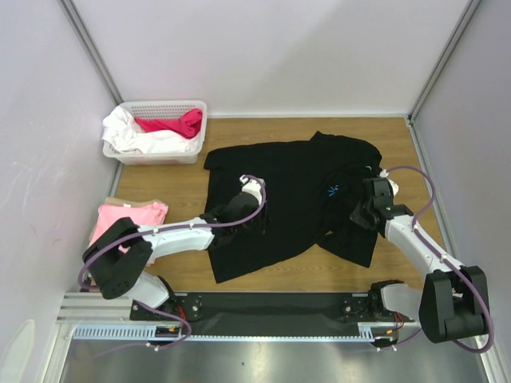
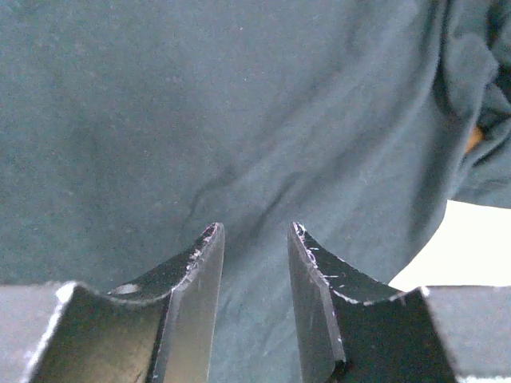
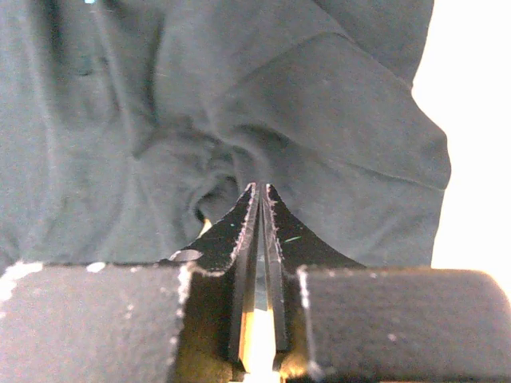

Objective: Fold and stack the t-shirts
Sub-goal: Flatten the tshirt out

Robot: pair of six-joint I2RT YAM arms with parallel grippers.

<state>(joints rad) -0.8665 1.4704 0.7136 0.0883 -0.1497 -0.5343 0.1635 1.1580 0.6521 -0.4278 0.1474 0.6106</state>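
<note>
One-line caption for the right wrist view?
Right gripper, jaws together, pinching a pucker of the black shirt.

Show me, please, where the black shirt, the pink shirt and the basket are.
black shirt (image 1: 291, 179): top view, middle of its body.
pink shirt (image 1: 136, 214): top view, its folded upper face.
basket (image 1: 164, 106): top view, its far rim.

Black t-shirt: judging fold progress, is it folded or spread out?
Spread, not folded: the black t-shirt lies open across the table, rumpled only at one edge.
</note>
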